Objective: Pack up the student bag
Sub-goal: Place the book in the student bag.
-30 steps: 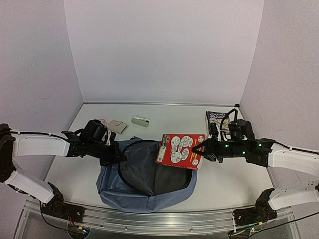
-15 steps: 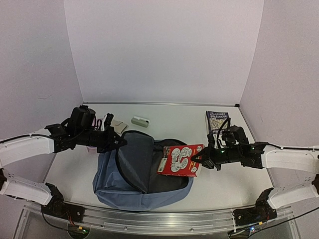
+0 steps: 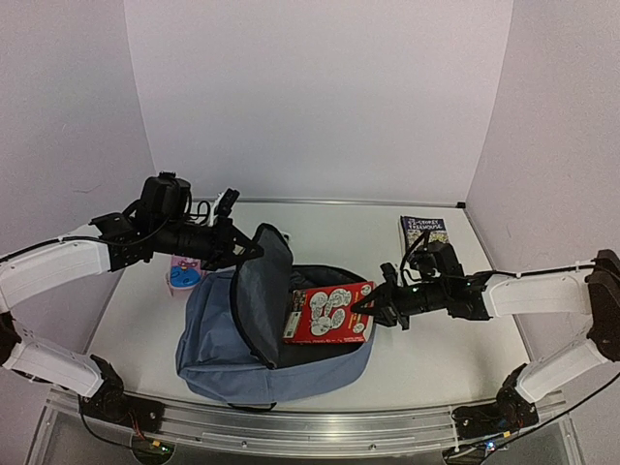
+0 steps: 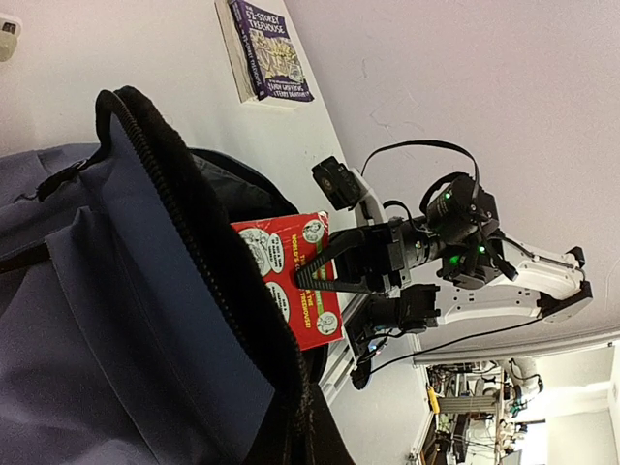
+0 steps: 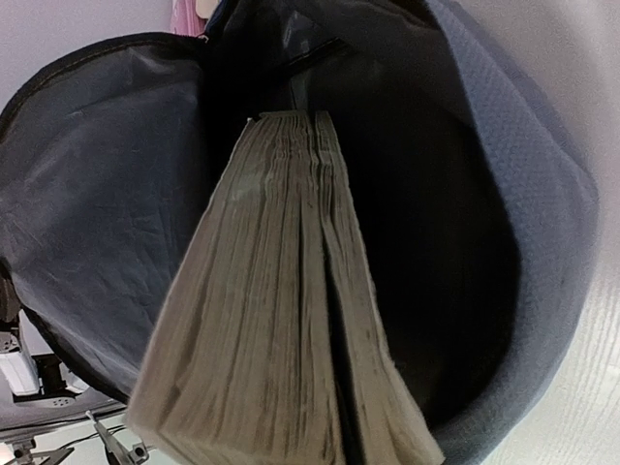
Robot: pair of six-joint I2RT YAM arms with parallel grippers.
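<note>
The student bag [image 3: 218, 344], dusty-blue fabric, lies at the table's front middle with its main opening unzipped. My left gripper [image 3: 250, 248] is shut on the top edge of the bag's flap [image 3: 257, 295] and holds it upright; the left wrist view shows the flap's zip edge [image 4: 194, 242]. My right gripper [image 3: 368, 307] is shut on a red book [image 3: 327, 313], tilted with its left end inside the bag's mouth. In the right wrist view the book's page edges [image 5: 281, 320] point into the bag's dark inside [image 5: 436, 242]. The gripper's own fingers are hidden there.
A purple book [image 3: 423, 231] lies at the back right near the wall. A small pink and blue thing [image 3: 182, 276] sits just left of the bag under my left arm. A white object [image 4: 8, 26] shows at the edge of the left wrist view.
My left gripper has lifted the bag's flap higher and to the right, so the mouth stands wider. My right gripper has carried the red book left and down into the opening.
</note>
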